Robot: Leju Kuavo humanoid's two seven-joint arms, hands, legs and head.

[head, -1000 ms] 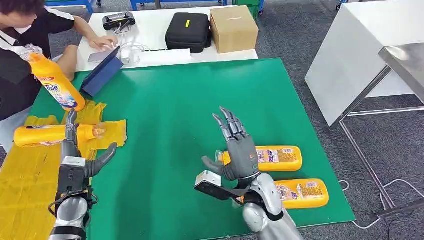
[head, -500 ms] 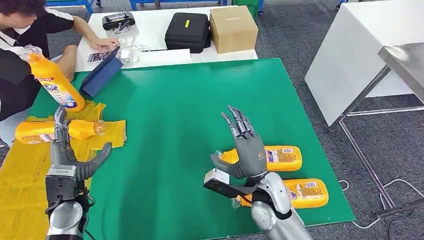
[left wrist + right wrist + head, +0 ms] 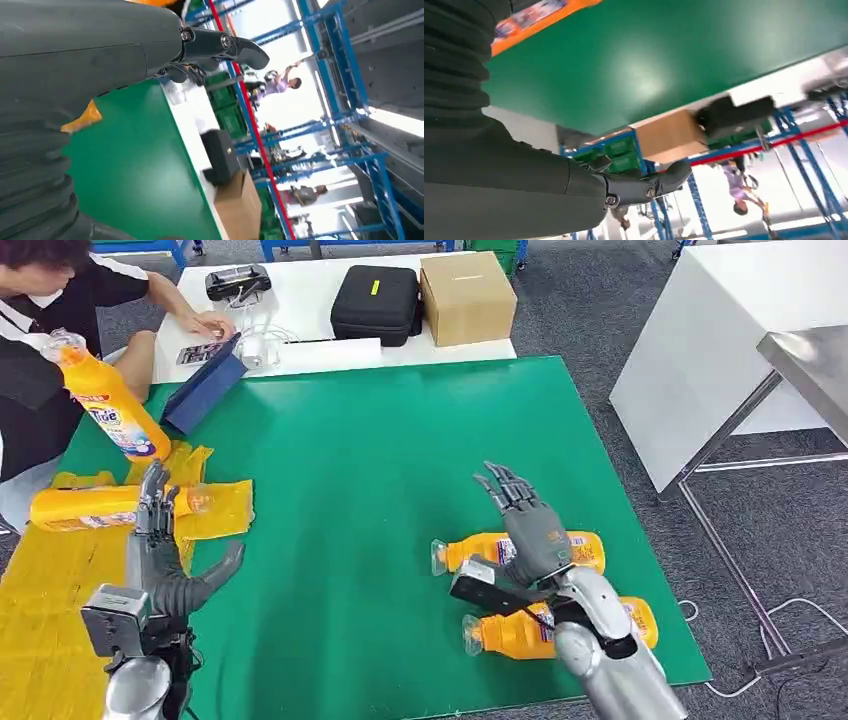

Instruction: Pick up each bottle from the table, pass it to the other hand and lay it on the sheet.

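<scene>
Head view: the right hand (image 3: 530, 530) hovered over the green table (image 3: 360, 440), fingers spread and holding nothing. Two orange bottles lay on their sides there, the far bottle (image 3: 470, 551) directly under its palm, the near bottle (image 3: 510, 633) beside its wrist. The left hand (image 3: 160, 550) was likewise spread and empty, its fingertips by a laid bottle (image 3: 85, 508) on the yellow sheet (image 3: 40, 600). This looked like the reach for a new pickup; next, the right hand would need to drop and close around the far bottle.
</scene>
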